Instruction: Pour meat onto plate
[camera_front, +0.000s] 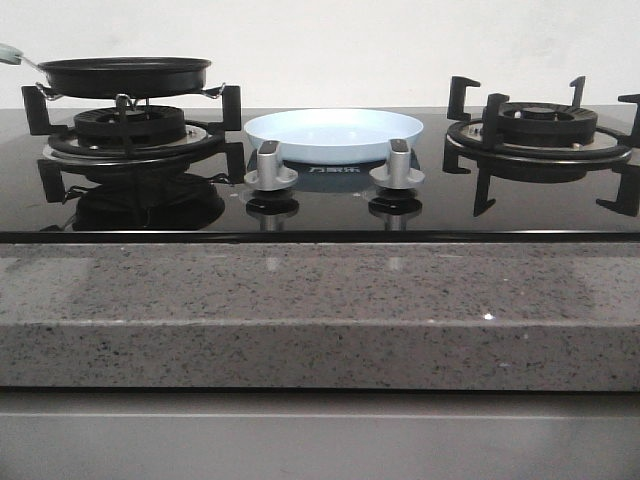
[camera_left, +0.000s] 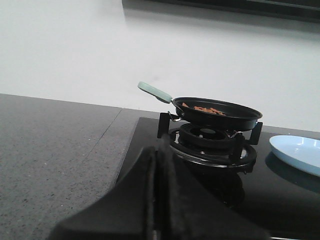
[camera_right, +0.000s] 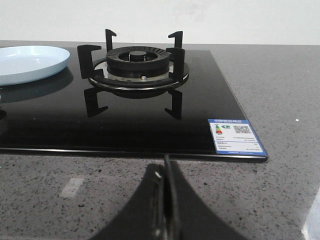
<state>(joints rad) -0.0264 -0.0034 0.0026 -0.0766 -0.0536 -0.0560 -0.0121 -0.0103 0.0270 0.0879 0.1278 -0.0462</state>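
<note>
**Reaching for the pan handle before any pouring**

The meat (camera_left: 204, 108) sits as a thin layer of reddish-brown pieces inside the black frying pan (camera_front: 124, 75), which rests on the grate of the left burner (camera_front: 130, 128). The plate (camera_front: 335, 134) lies flat on the black glass hob (camera_front: 320, 215) between the two burners, just behind the two silver knobs (camera_front: 270, 168), and looks bare. Nothing has been poured yet.

Neither arm shows in the front view. The left pincer (camera_left: 159, 200) is clenched, its fingers pressed together with nothing between them, and it hovers low over the hob's edge, short of the pan. The right pincer (camera_right: 165, 200) is likewise clenched and empty, above the grey stone counter (camera_right: 280, 100) in front of the right burner (camera_right: 136, 67).

The step in hand appears to be taking the pan by its pale green handle (camera_left: 154, 92), which juts away from the plate toward the left. To do it well, the left pincer should release fully first, approach the handle from its free end, and close around the middle of the grip, not the thin metal neck. Lifting straight up should clear the grate prongs before moving toward the plate. A level carry matters, since the pan is shallow and the pieces could slide out early.
</note>
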